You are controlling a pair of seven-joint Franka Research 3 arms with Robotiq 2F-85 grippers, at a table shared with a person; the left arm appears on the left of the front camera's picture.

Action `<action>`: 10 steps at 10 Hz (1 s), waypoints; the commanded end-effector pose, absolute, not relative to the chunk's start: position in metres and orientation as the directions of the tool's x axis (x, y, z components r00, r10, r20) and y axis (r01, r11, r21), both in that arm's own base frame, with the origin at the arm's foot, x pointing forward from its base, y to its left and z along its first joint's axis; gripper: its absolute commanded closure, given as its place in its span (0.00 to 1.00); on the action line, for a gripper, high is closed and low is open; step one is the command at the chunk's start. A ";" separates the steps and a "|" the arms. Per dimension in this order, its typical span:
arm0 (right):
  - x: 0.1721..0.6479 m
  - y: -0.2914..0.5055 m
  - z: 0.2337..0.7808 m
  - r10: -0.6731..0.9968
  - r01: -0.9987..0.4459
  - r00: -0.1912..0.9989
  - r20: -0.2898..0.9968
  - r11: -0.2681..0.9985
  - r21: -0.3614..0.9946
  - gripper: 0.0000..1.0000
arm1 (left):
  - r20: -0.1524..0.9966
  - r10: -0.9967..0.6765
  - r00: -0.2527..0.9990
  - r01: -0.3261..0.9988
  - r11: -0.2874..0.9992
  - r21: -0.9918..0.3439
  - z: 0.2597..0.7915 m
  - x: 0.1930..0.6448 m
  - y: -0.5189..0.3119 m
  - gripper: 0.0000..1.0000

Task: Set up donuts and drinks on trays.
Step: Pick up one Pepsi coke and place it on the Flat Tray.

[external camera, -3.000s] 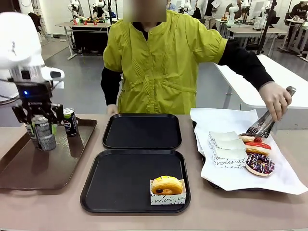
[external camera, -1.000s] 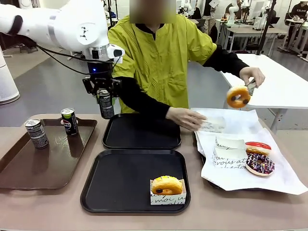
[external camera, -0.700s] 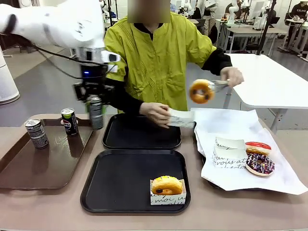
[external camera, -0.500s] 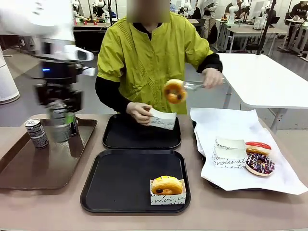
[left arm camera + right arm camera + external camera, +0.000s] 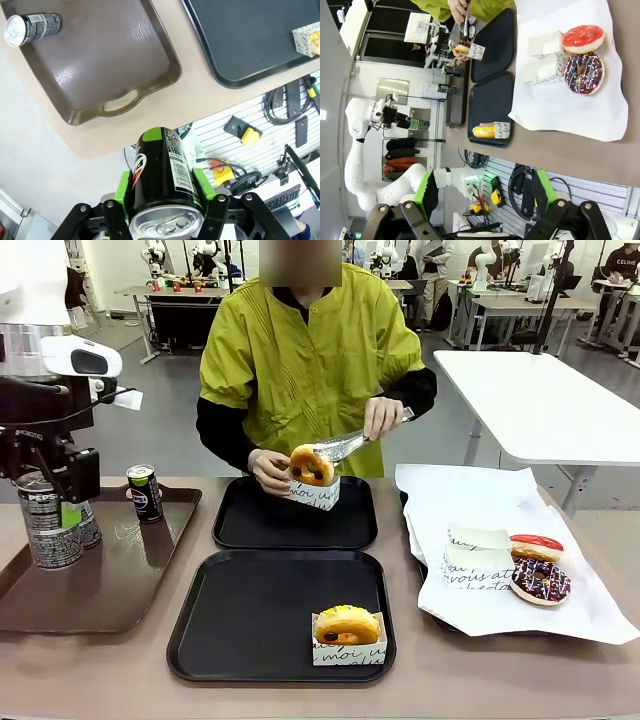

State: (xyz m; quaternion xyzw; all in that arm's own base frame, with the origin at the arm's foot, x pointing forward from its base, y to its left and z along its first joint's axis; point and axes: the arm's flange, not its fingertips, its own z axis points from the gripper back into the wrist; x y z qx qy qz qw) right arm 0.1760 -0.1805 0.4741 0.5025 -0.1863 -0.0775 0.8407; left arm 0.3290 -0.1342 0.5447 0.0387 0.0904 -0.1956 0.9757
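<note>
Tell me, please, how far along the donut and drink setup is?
Done: one sleeved donut sits on the near tray. In hand: the person fits a second donut into a sleeve over the far tray; the left claw holds a can. Left: neither black tray has a can; two spare cans wait on the brown tray.

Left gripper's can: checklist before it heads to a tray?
1. Can clamped between left gripper pads: ok.
2. Can upright: ok.
3. Near tray bare left of its donut: ok.
4. Far tray free of hands: not ok, the person's hand holds a sleeve over it.
5. Right gripper open, empty: ok.
</note>
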 end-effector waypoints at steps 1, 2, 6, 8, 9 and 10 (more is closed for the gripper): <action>0.177 -0.181 0.475 -0.311 -0.078 0.917 0.250 0.475 0.877 0.00 | -0.200 -0.381 0.903 0.396 0.917 0.041 0.548 0.323 -0.134 0.41; 0.177 -0.181 0.475 -0.311 -0.078 0.917 0.250 0.475 0.877 0.00 | -0.200 -0.381 0.903 0.396 0.917 0.041 0.548 0.323 -0.134 0.41; 0.177 -0.181 0.475 -0.311 -0.078 0.917 0.250 0.475 0.877 0.00 | -0.200 -0.381 0.903 0.396 0.917 0.041 0.548 0.323 -0.134 0.41; 0.177 -0.181 0.475 -0.311 -0.078 0.917 0.250 0.475 0.877 0.00 | -0.200 -0.381 0.903 0.396 0.917 0.041 0.548 0.323 -0.134 0.41; 0.177 -0.181 0.475 -0.311 -0.078 0.917 0.250 0.475 0.877 0.00 | -0.199 -0.377 0.904 0.392 0.919 0.040 0.545 0.327 -0.135 0.41; 0.177 -0.181 0.475 -0.311 -0.078 0.917 0.250 0.475 0.877 0.00 | -0.184 -0.406 0.895 0.419 0.907 0.036 0.543 0.333 -0.142 0.41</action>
